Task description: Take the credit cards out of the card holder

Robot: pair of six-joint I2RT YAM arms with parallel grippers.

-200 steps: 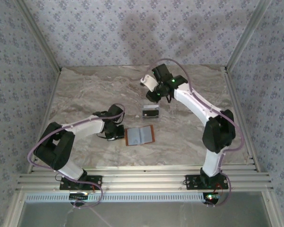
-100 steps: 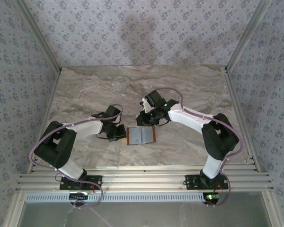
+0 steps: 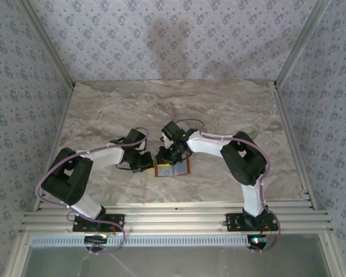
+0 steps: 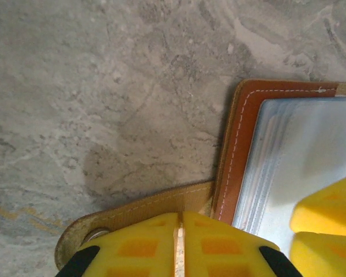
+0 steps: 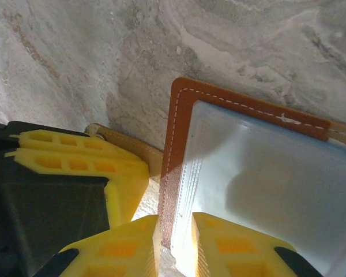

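The card holder (image 3: 176,167) lies open and flat on the marble, its grey-blue panels (image 5: 259,167) edged in orange-brown. Its tan strap (image 4: 155,202) sticks out to the left. My left gripper (image 3: 145,163) is shut, its yellow tips (image 4: 180,231) down on that strap and pinching it. My right gripper (image 3: 163,157) stands over the holder's left edge, jaws a little apart (image 5: 176,231), with the brown border and the stacked pale panel edges showing in the gap. The credit cards are hidden.
The left gripper's yellow fingers (image 5: 75,158) lie close beside the right one's. Bare marble table (image 3: 104,109) stretches behind and to both sides. Patterned walls and metal rails (image 3: 161,216) bound the table.
My right arm has swung from the back middle down and left onto the holder's left edge, now covering the dark card that lay behind the holder. The left arm has stayed put.
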